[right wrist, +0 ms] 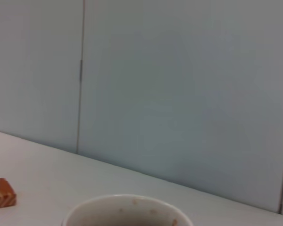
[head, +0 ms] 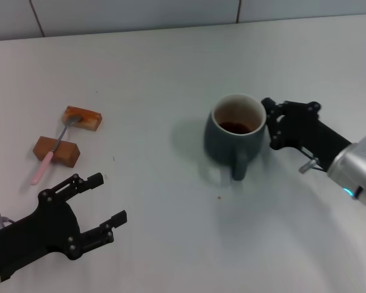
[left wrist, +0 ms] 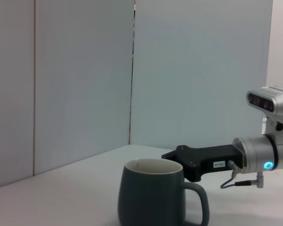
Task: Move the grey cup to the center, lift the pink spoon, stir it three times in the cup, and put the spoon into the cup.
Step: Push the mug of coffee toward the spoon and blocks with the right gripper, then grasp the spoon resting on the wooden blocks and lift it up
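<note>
Right end effector [head: 272, 125] sits against the grey cup [head: 233, 139] mid-worktop, shut and not gripping it; pink spoon [head: 52, 153] lies across two brown blocks [head: 57, 151], just ahead of the open left end effector [head: 106, 198].

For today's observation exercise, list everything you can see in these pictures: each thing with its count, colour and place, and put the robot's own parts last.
grey cup: one, dark blue-grey outside, pale inside with brown liquid, right of the table's centre, handle toward the robot.
pink spoon: one, pink handle and silver neck, lying across the two blocks on the left.
brown blocks: two, reddish brown, far left of the table, one behind the other.
table: one, white, under everything.
left gripper: one, black, jaws open, near the front left edge, short of the spoon.
right gripper: one, black, against the cup's right side.
</note>
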You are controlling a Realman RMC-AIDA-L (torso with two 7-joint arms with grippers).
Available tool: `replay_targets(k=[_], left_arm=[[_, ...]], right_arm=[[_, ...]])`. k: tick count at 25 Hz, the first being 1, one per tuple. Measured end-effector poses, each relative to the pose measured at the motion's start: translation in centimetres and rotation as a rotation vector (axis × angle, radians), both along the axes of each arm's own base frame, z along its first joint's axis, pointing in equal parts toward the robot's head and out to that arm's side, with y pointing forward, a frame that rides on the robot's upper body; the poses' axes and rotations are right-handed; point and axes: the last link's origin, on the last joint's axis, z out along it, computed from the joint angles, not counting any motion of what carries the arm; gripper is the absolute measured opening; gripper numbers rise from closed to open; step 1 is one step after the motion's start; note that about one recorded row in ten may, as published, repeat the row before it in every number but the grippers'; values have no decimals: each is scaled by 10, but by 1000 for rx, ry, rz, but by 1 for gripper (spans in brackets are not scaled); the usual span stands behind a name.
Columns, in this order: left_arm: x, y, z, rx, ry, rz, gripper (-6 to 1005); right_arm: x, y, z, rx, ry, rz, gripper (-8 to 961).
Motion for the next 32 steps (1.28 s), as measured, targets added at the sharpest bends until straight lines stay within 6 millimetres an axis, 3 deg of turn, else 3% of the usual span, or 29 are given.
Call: replay_targets(k=[15,20,26,32], left_arm=[[0,0,1,4,-1,2,799],[0,1,1,5,-2,1,800],[1,2,2,10,-5,0,800],[1,4,2,15,-6,-2,801]], right_arm=[[-51,16,-34,-134,-2,108,-1],[-55,18,-35,-137,0,117,-2],[-45,8,-11,-19,114,117,7],[-19,-39,34,139,215,235,29]])
